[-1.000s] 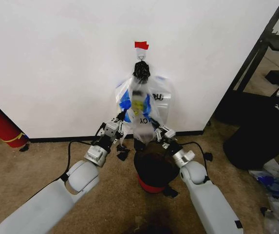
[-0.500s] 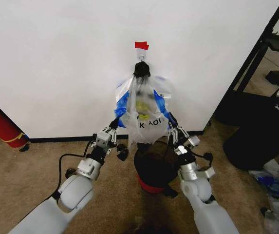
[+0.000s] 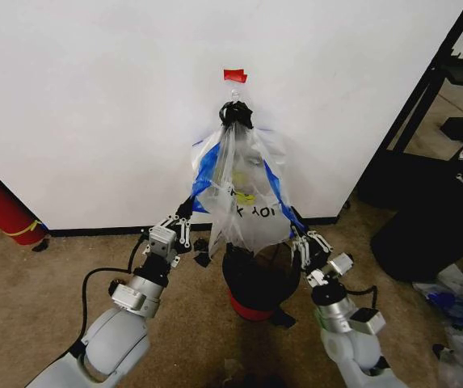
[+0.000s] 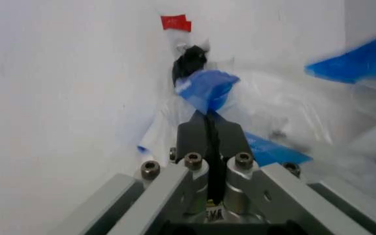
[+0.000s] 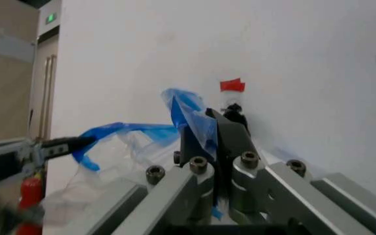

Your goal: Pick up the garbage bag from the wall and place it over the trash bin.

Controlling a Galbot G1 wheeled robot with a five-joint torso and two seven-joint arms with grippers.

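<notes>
So the garbage bag (image 3: 243,194) hangs dead center of the head view, bunched at its top on the hook (image 3: 235,98) on the white wall (image 3: 94,105), right under the little red tape piece (image 3: 234,76). It's see-through and crinkly, with blue strips running down both sides and a yellow mark in the middle.

The left gripper (image 3: 184,212) sits at the bag's lower left corner, fingers pinched on the blue edge. From the left wrist view you can see the jaws pressed together with a blue fold (image 4: 206,90) caught between them. The right gripper (image 3: 300,231) is at the bag's lower right, and the right wrist view shows it clamped on a blue flap (image 5: 191,117) too. Between them the bag's bottom is stretched wide.

The trash bin (image 3: 259,283) sits on the carpet just below the bag, black mesh with a red base, between the two arms in the lower middle of the frame.
</notes>
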